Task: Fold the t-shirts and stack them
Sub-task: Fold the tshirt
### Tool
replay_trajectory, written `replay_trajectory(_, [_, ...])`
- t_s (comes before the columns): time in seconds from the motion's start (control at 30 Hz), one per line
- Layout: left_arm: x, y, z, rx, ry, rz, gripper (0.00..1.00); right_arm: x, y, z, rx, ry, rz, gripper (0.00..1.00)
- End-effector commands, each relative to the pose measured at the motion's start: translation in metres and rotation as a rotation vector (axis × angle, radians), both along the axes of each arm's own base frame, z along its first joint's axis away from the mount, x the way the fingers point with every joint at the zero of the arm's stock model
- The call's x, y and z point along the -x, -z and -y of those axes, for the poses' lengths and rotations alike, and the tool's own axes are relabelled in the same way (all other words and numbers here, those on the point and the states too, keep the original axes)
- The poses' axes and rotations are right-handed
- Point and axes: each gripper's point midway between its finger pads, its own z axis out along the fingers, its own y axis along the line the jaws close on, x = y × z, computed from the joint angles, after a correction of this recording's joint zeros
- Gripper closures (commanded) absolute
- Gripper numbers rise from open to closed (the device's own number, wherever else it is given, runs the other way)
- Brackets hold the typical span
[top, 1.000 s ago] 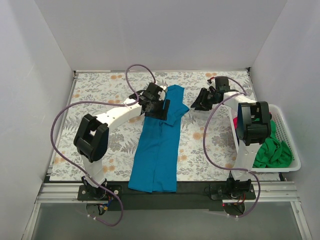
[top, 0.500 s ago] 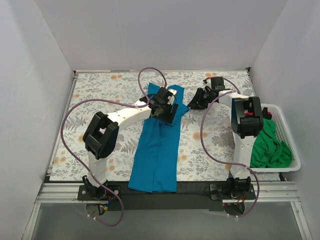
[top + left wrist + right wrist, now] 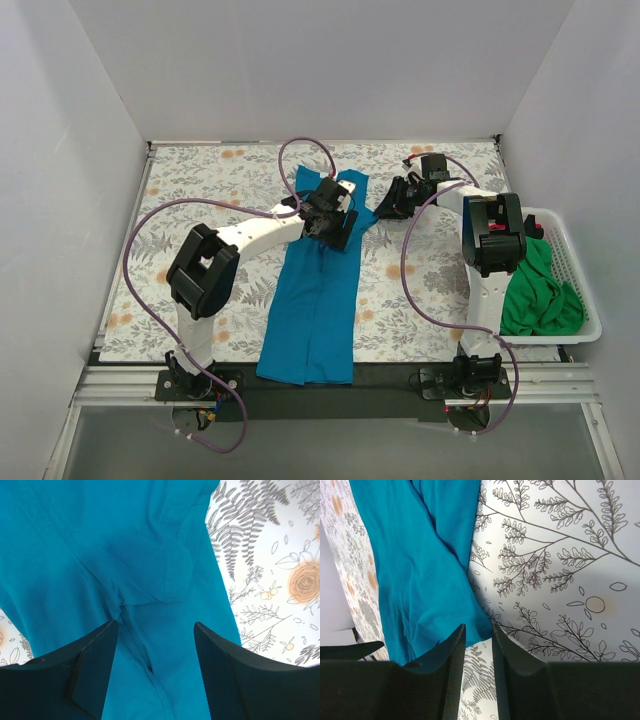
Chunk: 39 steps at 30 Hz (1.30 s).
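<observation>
A teal-blue t-shirt (image 3: 315, 300) lies on the flowered table as a long narrow strip, from the far middle to the near edge. My left gripper (image 3: 335, 215) hovers over its far part, open, with teal cloth and a seam showing between its fingers (image 3: 155, 630). My right gripper (image 3: 388, 205) sits at the shirt's far right edge. Its fingers stand a narrow gap apart (image 3: 479, 630) with the tip of the teal cloth between them. A bright green shirt (image 3: 540, 300) lies in the basket. A small patch of the red-magenta shirt shows there too.
A white slatted basket (image 3: 582, 275) stands at the table's right edge beside the right arm. Purple cables loop above both arms. White walls close in the table on three sides. The flowered tablecloth (image 3: 200, 200) lies bare to the left of the shirt.
My left gripper has moved only slightly over the far part of the teal shirt. My right gripper has shifted slightly left toward the shirt's edge. The shirt has hardly moved.
</observation>
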Motion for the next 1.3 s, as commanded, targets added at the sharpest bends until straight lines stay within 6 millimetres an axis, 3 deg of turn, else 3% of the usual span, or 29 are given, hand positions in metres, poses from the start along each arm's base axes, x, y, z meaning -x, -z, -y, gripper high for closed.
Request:
replay_trajectory(0.0, [0.000, -0.006, -0.002, -0.009, 0.000, 0.032, 0.39, 0.004, 0.011, -0.001, 0.000, -0.027, -0.005, 0.67])
replay_trajectory(0.23, [0.005, 0.001, -0.004, -0.027, 0.000, 0.022, 0.39, 0.001, 0.021, 0.005, 0.041, -0.018, -0.003, 0.73])
replay_trajectory(0.43, [0.008, 0.006, -0.004, -0.043, 0.011, 0.021, 0.40, -0.005, 0.019, 0.010, 0.067, -0.018, 0.021, 0.99])
replay_trajectory(0.63, [0.006, 0.015, -0.003, -0.091, 0.031, 0.056, 0.46, -0.017, 0.011, 0.014, 0.076, -0.027, 0.051, 0.99])
replay_trajectory(1.27, [-0.005, 0.032, 0.018, -0.334, 0.161, 0.343, 0.48, -0.021, 0.011, 0.025, 0.078, -0.017, 0.027, 0.99])
